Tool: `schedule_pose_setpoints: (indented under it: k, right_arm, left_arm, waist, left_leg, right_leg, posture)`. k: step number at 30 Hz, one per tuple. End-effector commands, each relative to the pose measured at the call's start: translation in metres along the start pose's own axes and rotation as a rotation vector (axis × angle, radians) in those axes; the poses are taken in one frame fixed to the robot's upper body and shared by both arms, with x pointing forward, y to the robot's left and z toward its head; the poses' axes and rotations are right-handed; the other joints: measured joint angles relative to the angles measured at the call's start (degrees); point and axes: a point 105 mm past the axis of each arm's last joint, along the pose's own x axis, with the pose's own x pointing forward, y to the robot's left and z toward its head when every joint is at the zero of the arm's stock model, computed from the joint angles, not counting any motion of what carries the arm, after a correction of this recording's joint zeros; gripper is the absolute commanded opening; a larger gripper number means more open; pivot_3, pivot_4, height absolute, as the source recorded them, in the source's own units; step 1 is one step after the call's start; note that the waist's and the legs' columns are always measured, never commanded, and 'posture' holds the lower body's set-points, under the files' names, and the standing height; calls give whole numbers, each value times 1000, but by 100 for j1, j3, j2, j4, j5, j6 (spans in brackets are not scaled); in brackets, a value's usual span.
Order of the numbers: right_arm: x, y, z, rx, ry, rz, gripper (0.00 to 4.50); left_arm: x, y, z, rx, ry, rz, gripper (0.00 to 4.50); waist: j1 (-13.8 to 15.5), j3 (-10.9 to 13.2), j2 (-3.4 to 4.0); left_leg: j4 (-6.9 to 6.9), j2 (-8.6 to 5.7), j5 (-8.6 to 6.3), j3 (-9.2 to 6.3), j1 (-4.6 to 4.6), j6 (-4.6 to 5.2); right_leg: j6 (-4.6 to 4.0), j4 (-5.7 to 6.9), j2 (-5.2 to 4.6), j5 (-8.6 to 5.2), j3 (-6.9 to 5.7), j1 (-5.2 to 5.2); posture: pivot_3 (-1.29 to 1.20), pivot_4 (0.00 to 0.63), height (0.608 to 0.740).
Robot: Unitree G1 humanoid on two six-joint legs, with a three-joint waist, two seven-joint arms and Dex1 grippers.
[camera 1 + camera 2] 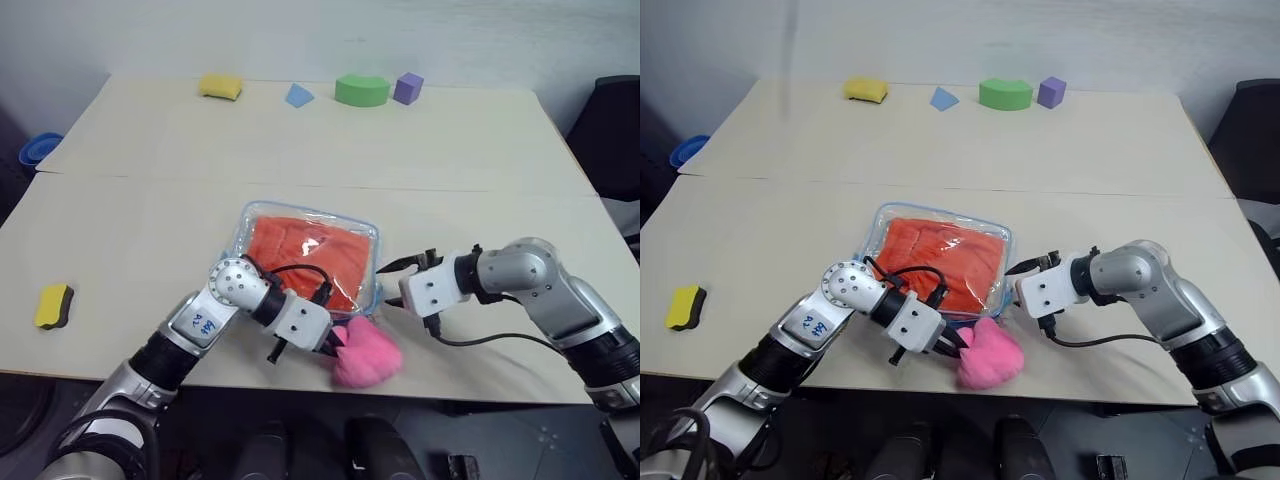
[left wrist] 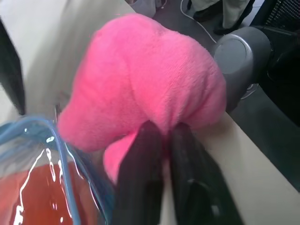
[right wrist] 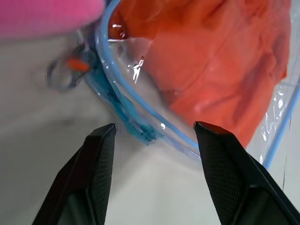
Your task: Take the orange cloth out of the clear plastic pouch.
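Near the worktop's front edge, the left tool [image 2: 161, 136] pinches the pink pompom [image 1: 366, 355], anchoring the clear plastic pouch [image 1: 240, 232] holding the orange cloth [image 1: 300, 245]; the spread right tool [image 3: 154, 129] should grip the pouch's edge squarely.

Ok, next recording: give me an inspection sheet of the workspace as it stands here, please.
Surface: beige table, two tops butted together.
Job's things: flat clear plastic pouch with light blue edging lies near the front edge; soft orange cloth inside it; fluffy pink pompom charm at its near corner.
Clutter: yellow sponge, blue triangular block, green curved block, purple cube along the far edge; yellow-and-black sponge on the robot's left.
Grippers: left gripper shut on the pompom; right gripper open, at the pouch's edge.
Cables: black cables on both wrists.
Surroundings: blue bowl beyond the table's left side.
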Motion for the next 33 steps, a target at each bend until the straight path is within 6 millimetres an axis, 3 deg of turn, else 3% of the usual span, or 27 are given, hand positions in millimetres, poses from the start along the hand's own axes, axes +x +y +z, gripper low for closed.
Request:
schedule_pose_setpoints:
  k: [1,9,12,18,22,33]
  right_arm:
    - [2,-8,6,-60,-34,-11,2714]
    - [11,-16,19,-51,-124,-30,2714]
    - [10,-17,26,-41,-161,-21,2123]
    - [7,-16,21,-46,-149,-3,46]
    - [1,-18,12,-43,-120,-4,16]
    - [-21,-26,-28,-97,19,-78,16]
  left_arm:
    - [-4,1,10,1,-8,31,12]
    - [-6,-1,10,-19,16,60,12]
    - [-6,-1,9,-28,19,71,0]
    - [-9,0,4,-56,29,104,0]
    - [-22,-6,-4,-115,49,158,0]
    - [-98,-37,-22,-500,78,483,0]
  waist:
    - [-3,0,0]
    - [-8,0,0]
    - [-9,0,0]
    - [-10,0,0]
    - [-22,0,0]
    - [-59,1,2]
  left_leg:
    - [0,0,0,1,0,0]
    - [0,1,0,-1,1,-1]
    - [0,1,0,-1,0,-1]
    - [0,1,0,-1,0,-1]
    - [0,1,0,-1,1,-1]
    - [-2,1,0,-4,0,0]
  right_leg:
    - [0,2,0,0,1,-1]
    - [0,7,1,0,-1,-2]
    - [0,9,0,0,-1,-2]
    - [0,8,0,0,-1,-2]
    - [0,8,0,0,0,-3]
    - [-1,8,-4,0,-2,-4]
  posture:
    - [0,150,740]
    - [0,150,740]
    - [0,150,740]
    - [0,150,740]
    - [0,150,740]
    - [0,150,740]
